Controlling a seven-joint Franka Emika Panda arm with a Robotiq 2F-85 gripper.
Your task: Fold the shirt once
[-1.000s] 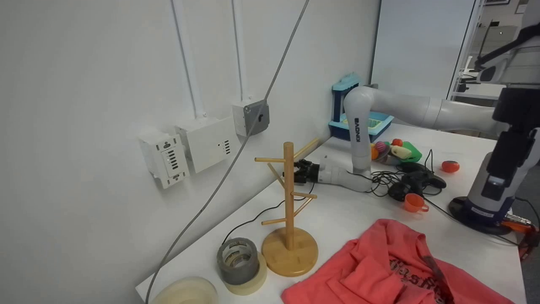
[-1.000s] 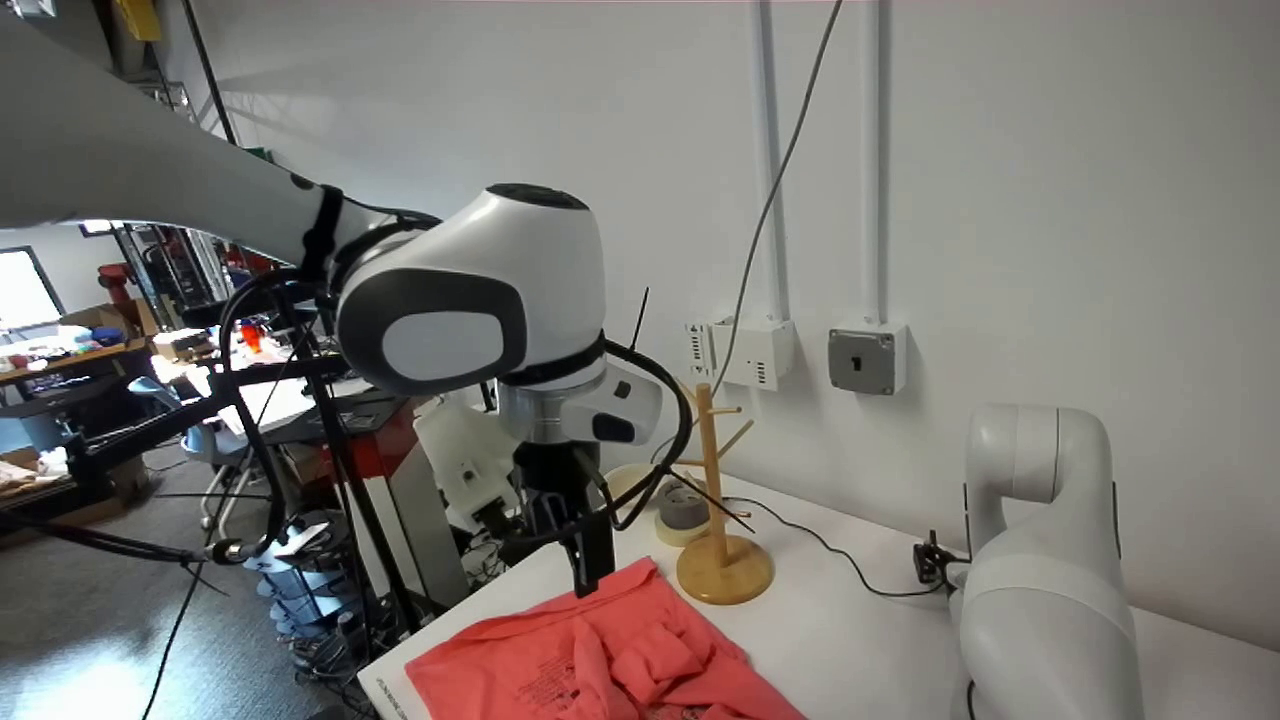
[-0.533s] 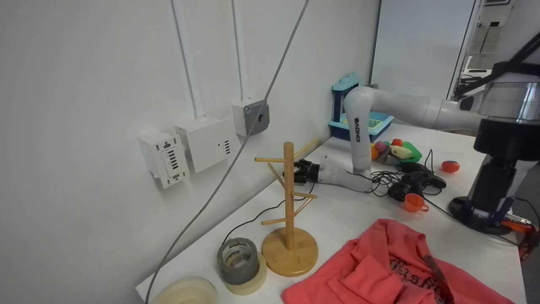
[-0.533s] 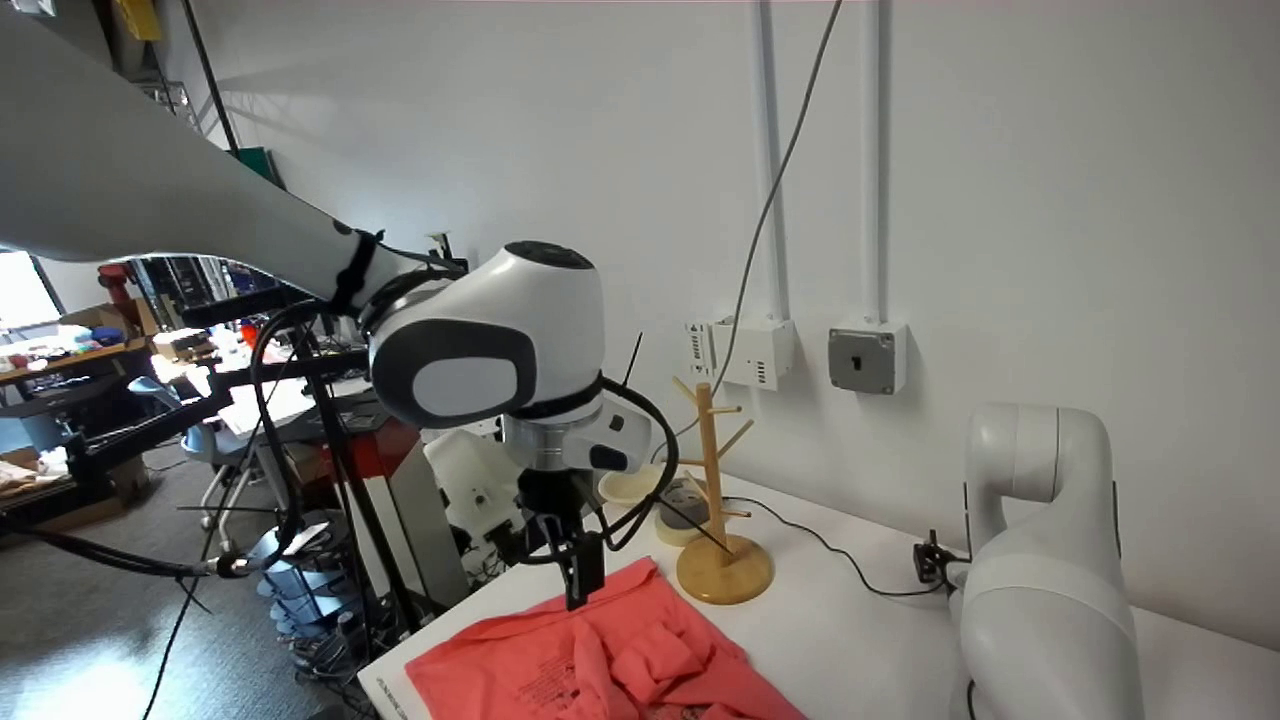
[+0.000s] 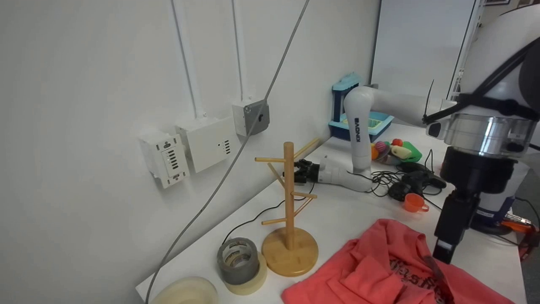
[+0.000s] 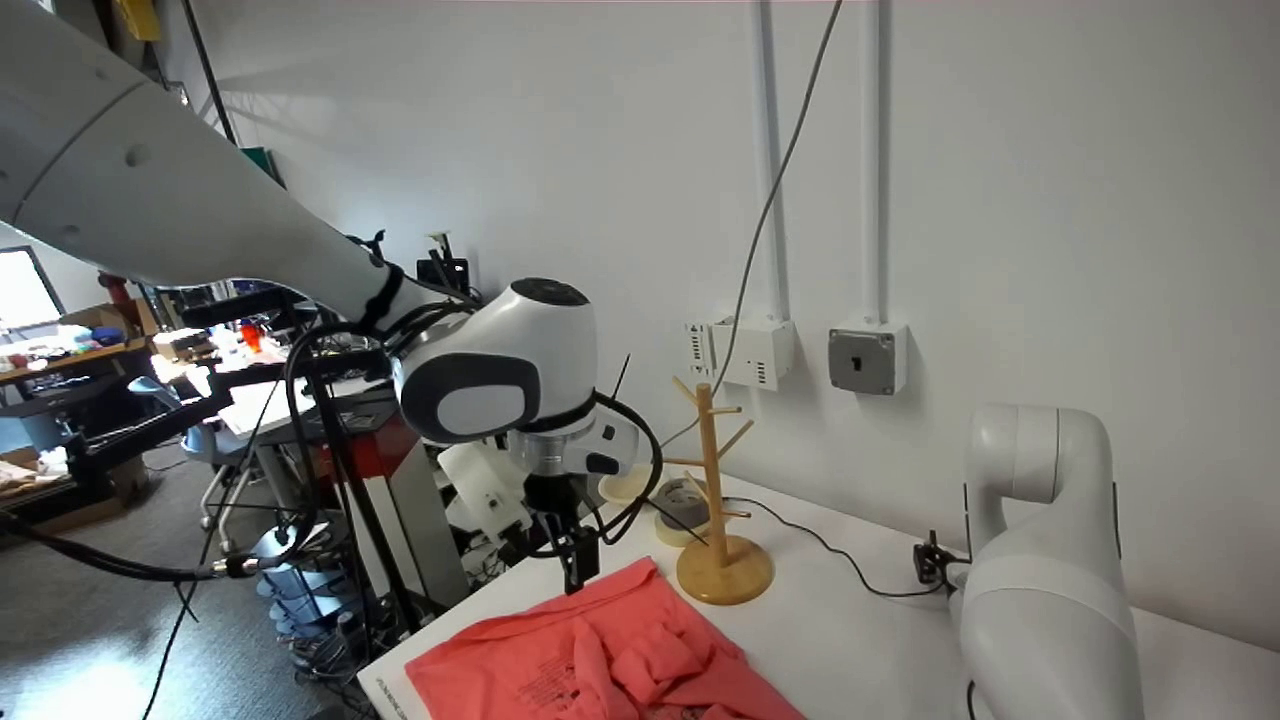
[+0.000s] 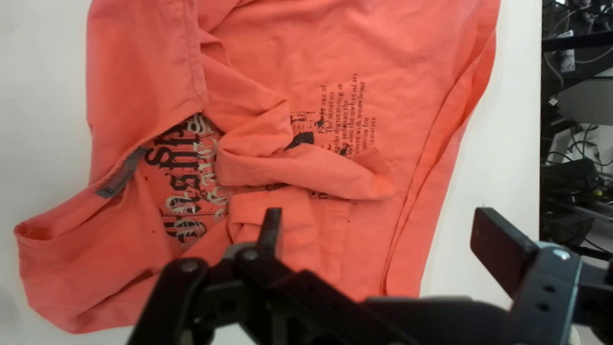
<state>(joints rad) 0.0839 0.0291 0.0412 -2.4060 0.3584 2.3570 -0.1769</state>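
Shirt (image 7: 268, 163) is coral-red, soft and pretty rumpled, lying loose below the gripper (image 7: 378, 220), and going by the wrist view one of the spread fingers (image 7: 271, 232) hangs over the scrunched cloth while the other's out past a long layered edge. The bit just ahead of the fingers is all twisty folds kinda half hiding a block of small black print (image 7: 349, 115), and further ahead it goes a lot smoother. Off past the finger that's over the cloth, the neckline gapes, showing a grey label (image 7: 117, 179) plus black and whitish gothic lettering (image 7: 182, 167).
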